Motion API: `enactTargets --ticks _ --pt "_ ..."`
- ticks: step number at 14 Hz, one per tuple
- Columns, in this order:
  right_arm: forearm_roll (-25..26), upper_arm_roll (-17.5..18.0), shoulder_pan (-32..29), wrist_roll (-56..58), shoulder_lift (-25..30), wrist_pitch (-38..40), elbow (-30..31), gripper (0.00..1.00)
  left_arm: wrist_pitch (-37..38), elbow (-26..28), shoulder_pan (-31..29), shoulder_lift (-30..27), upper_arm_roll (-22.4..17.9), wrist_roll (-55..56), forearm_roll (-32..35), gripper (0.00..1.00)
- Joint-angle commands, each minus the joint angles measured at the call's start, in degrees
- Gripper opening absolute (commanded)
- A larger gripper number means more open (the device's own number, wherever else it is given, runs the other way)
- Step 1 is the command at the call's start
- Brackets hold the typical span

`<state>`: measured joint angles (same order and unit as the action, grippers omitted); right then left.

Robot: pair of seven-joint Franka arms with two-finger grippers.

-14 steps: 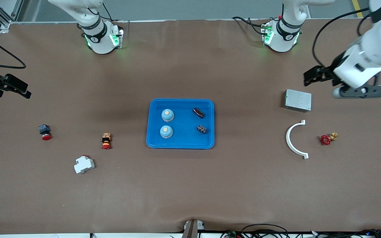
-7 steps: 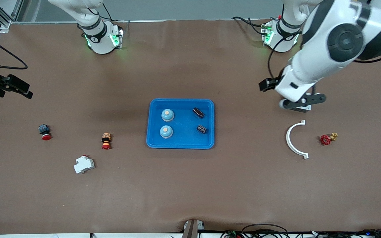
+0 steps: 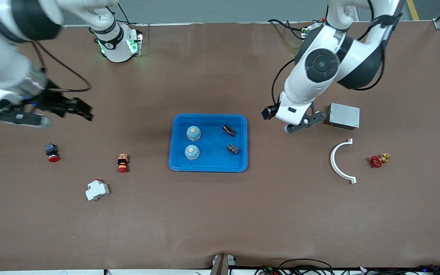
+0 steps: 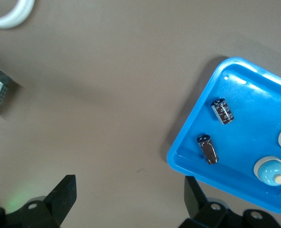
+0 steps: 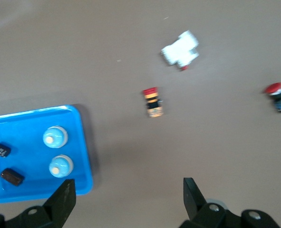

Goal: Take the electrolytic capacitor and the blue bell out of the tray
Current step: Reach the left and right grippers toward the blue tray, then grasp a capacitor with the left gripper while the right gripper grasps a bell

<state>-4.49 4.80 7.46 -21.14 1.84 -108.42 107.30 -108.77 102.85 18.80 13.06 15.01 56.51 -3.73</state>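
1. Moved since earlier frames: left gripper [image 3: 270,113] swung in from the table's end, past the grey metal box [image 3: 344,115], now up over bare table just beside the tray [image 3: 208,166] on the left arm's side. Right gripper [image 3: 84,111] also swung inward, now up over bare table well apart from the tray on the right arm's side. Items on table unchanged.
2. Fingers: both grippers wide open, empty; own fingers [image 4: 64,192] seen spread in left wrist view, same for the fingers [image 5: 63,195] in right wrist view.
3. Tray contents: 2 blue bells, farther bell [image 3: 193,132] and nearer bell [image 3: 191,152], toward right arm's end; 2 dark capacitors, farther capacitor [image 3: 229,130] and nearer capacitor [image 3: 233,149], toward left arm's end. All apart, none removed yet.
4. Step in hand (est.): approach. Left best placed for a capacitor, right for a bell. Capacitors lie flat, prob. roll: close across the body, not end to end; clear the raised rim on descent and lift. Bell: grip on dome sides, low, since top likely slips.
5. Surface: brown mat, matte, slight wrinkle at near edge.
6. Misc. on table: white curved bracket [image 3: 340,162], red valve [image 3: 376,160], white breaker [image 3: 97,190], 2 push buttons [image 3: 122,162] [image 3: 51,152].
7. Room: grey floor past table edge, cables along near edge.
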Motion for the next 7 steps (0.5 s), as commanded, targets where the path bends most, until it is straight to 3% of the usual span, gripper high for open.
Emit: enactTargets --ticks 1,3,7 --pt "-1.0 -0.7 5.2 -6.0 2.2 -11.2 10.0 1.00 -5.5 0.4 3.7 4.0 -0.1 8.6 -0.9 1.00" --pt "-1.0 -0.7 9.7 -13.3 -1.4 -20.2 14.1 1.00 -10.3 0.4 5.8 7.8 -0.1 14.7 -0.6 1.00" --pt "-0.9 -0.8 19.1 -29.9 -12.4 -31.8 14.2 1.00 -22.1 0.3 9.7 15.2 -0.3 26.4 -0.2 1.00"
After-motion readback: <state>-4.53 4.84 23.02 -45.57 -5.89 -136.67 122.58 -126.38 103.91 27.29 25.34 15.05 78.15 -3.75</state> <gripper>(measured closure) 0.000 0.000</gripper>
